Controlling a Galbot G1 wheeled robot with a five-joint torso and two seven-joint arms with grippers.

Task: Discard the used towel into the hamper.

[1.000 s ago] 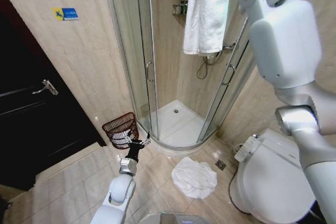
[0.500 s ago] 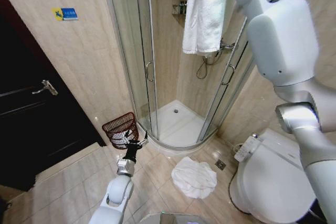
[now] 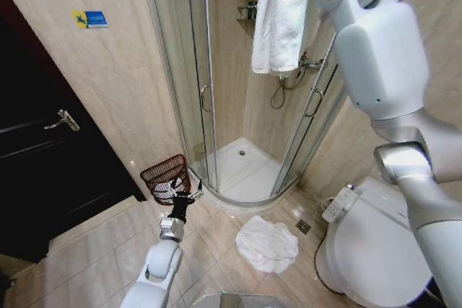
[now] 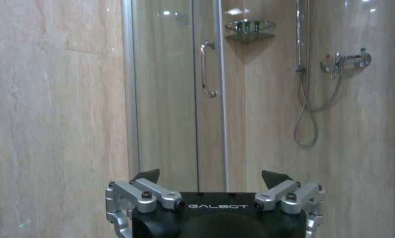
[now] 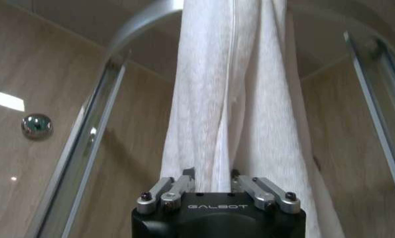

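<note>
While its top runs out of view, right gripper (image 5: 212, 174) clamps towel (image 5: 230, 99).

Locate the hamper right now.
In the head view the hamper sits on the floor at lower left, against the tiled wall beside the shower door, with the left pincer just in front of it.

left gripper (image 3: 193, 194) drifted slightly left | right arm (image 3: 382, 63) shifted left
</note>
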